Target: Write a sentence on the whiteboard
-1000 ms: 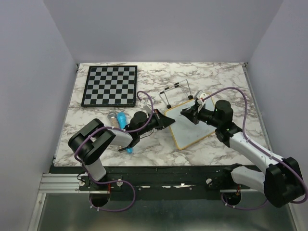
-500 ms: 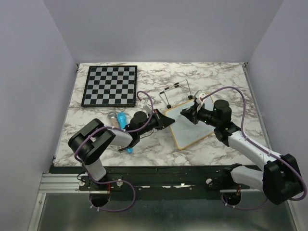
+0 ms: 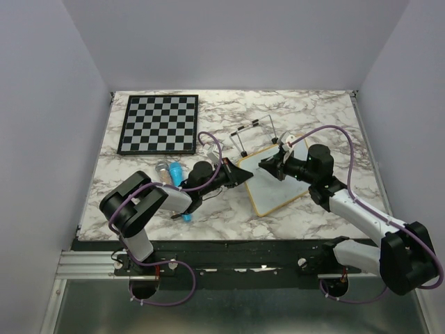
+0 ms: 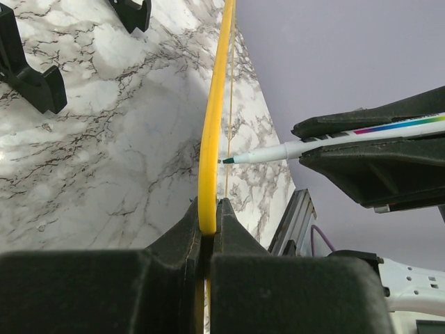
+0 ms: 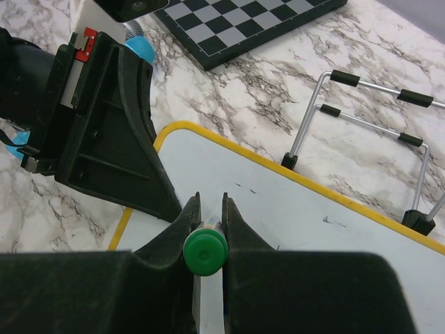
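At the near edge of the marble bench [image 3: 132, 209] the two arms reach inward from their bases. A small blue item [image 3: 186, 217] lies on the bench just under the left arm.

The left end effector [image 3: 245, 172] is clamped narrow on the whiteboard [image 3: 281, 188]. In the left wrist view its two black fingers [image 4: 174, 236] pinch the board's yellow rim [image 4: 212, 132] edge-on. The whiteboard sits right of centre on the bench, turned at an angle, with its left edge near the far-left corner in that grip.

The right end effector [image 3: 268, 165] hangs over the board's far-left part, closed on a marker [image 4: 334, 136] with a white barrel and a rainbow stripe. In the right wrist view the marker's green end [image 5: 205, 252] shows between the fingers [image 5: 236, 223]. Its dark tip [image 4: 228, 161] points at the board face and seems to meet it just beside the rim, though from edge-on I cannot be sure they touch. The board face [image 5: 299, 209] carries a few tiny dark specks, too small to read.

Left of the left end effector, a blue cylinder [image 3: 176, 171] and a grey one [image 3: 162, 168] lie side by side. Just beyond the whiteboard's far edge stands a wire stand [image 3: 254, 136] with black-tipped feet. Farthest, at the back left of the bench, lies a black-and-grey chessboard [image 3: 158, 124], flat and well apart from the whiteboard.
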### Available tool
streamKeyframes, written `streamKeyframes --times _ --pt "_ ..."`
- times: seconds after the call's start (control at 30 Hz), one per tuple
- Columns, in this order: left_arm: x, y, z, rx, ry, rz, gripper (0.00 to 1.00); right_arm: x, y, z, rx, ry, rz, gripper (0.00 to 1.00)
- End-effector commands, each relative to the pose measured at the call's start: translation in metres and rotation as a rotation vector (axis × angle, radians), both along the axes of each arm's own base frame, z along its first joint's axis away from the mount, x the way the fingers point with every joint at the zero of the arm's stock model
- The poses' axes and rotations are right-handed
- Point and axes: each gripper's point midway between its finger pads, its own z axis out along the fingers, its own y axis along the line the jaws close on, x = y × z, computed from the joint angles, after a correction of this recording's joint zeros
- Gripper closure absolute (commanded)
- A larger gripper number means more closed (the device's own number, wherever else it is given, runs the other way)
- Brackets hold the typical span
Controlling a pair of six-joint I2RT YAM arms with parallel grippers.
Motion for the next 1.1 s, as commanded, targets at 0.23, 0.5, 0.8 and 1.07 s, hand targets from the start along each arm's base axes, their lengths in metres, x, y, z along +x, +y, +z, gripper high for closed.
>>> streamKeyframes --times 0.23,0.5,0.8,1.07 --pt "0.007 0.006 -0.013 0.062 -0.022 0.03 1.0 -0.011 0.004 -0.01 -0.031 0.04 0.06 1.0" --pt "0.006 0.007 -0.013 0.064 -0.026 0.03 1.0 -0.004 -0.007 -0.015 -0.07 0.056 -0.019 1.0" --pt "0.006 0.007 -0.012 0.062 -0.028 0.027 1.0 -0.006 -0.015 -0.022 -0.116 0.07 -0.046 0.99" --pt "0.008 0.007 -0.011 0.058 -0.031 0.027 1.0 -0.028 -0.01 -0.031 -0.12 0.12 0.049 0.99"
